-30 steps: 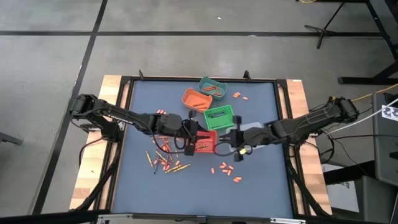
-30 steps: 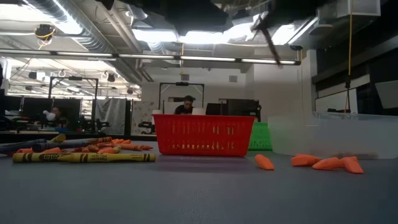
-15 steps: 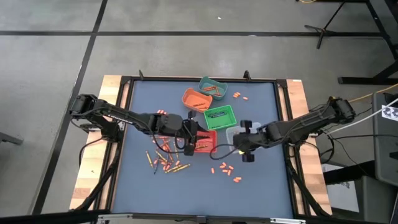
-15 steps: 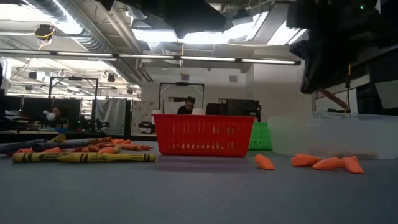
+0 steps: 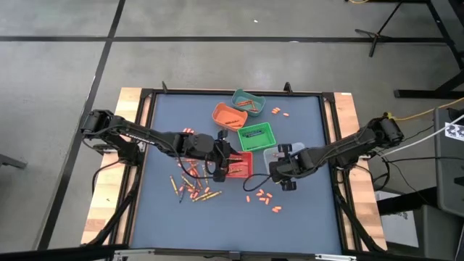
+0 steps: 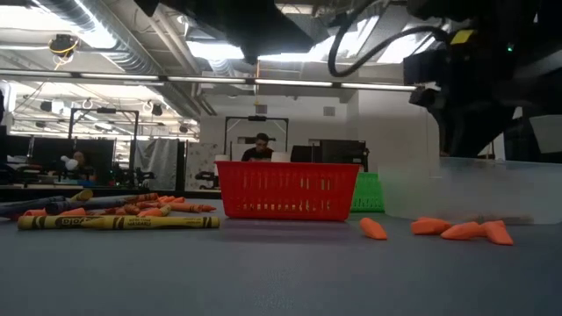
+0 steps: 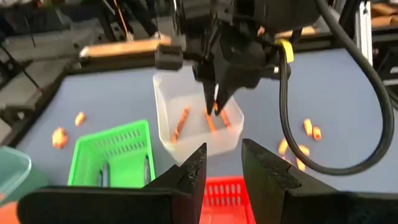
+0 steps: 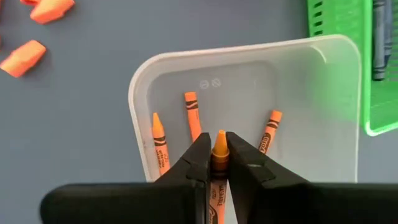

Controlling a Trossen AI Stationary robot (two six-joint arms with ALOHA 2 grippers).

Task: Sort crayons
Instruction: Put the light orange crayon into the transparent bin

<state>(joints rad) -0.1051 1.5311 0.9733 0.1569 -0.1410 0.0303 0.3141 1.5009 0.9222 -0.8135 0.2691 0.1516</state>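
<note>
**Right fingers pinch an orange crayon over the clear bin**

High view: I see my right gripper [image 5: 281, 167] just right of frame centre, over the clear bin [image 5: 273, 154], beside the red bin [image 5: 240, 165]. My left gripper [image 5: 220, 161] sits at the red bin's left edge. Loose crayons [image 5: 191, 188] lie scattered lower left of centre, and orange stubs [image 5: 262, 197] below the right gripper. Compared with a second ago, the right gripper has shifted slightly rightward and now hangs over the clear bin.

Low view: The red bin [image 6: 287, 190] stands mid-frame on the grey surface [image 6: 263, 272], long crayons [image 6: 114, 221] at the left, stubs [image 6: 461, 230] at the right. The right arm's dark bulk now fills the upper right, where a second ago only a thin part showed.

Left wrist view: My left fingers [image 7: 194, 168] are spread apart with nothing between them, above the red bin's rim. Beyond them, the right gripper [image 7: 215, 107] dips into the clear bin [image 7: 198, 121], an orange crayon at its tips.

Right wrist view: My right fingers [image 8: 199, 155] pinch one orange crayon [image 8: 219, 149], tip pointing away, directly above the clear bin [image 8: 249, 68]. Three crayons [image 8: 192, 118] already lie inside it.
</note>
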